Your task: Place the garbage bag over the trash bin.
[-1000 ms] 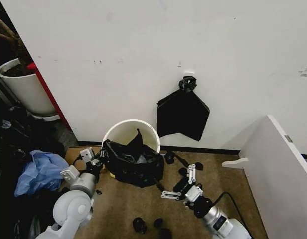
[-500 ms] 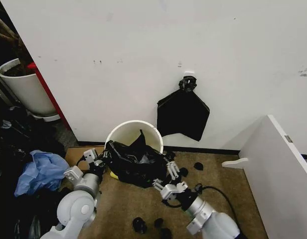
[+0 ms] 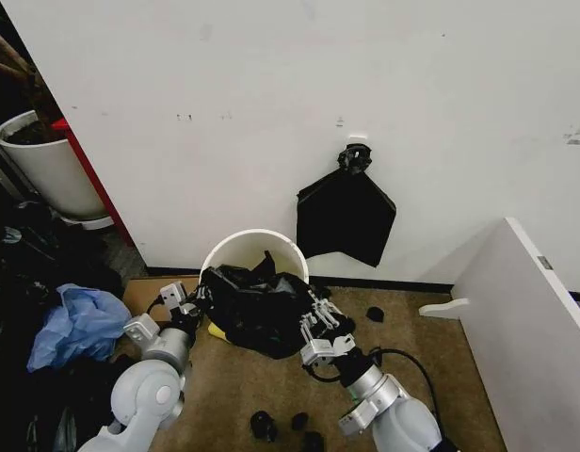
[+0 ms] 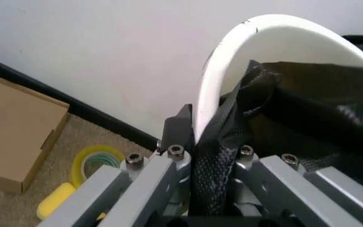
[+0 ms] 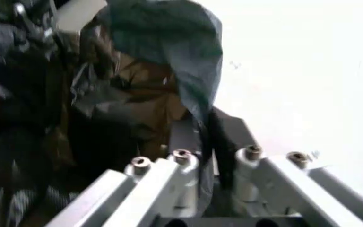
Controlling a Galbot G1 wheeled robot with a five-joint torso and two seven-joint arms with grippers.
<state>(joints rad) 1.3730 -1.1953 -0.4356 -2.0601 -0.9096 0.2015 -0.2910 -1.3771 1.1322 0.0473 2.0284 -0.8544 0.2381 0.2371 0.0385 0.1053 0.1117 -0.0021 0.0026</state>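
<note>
Right gripper (image 3: 314, 315) now moved in from floor onto garbage bag (image 3: 257, 311), film seen pinched between fingers. Left gripper (image 3: 188, 303) clamped on opposite edge. Bag bunched against front of trash bin (image 3: 271, 243), rim mostly uncovered. Roughly halfway; mouth yet to be stretched over rim.

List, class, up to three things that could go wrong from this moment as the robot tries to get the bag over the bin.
1. Both grippers, left and right, pinch only thin folds of the bag; the film could slip out or tear.
2. The bag lies bunched across the front of the bin, its mouth not spread, so it may snag on the rim instead of going over.
3. Pulling sideways on the bag might tip or drag the bin.
</note>
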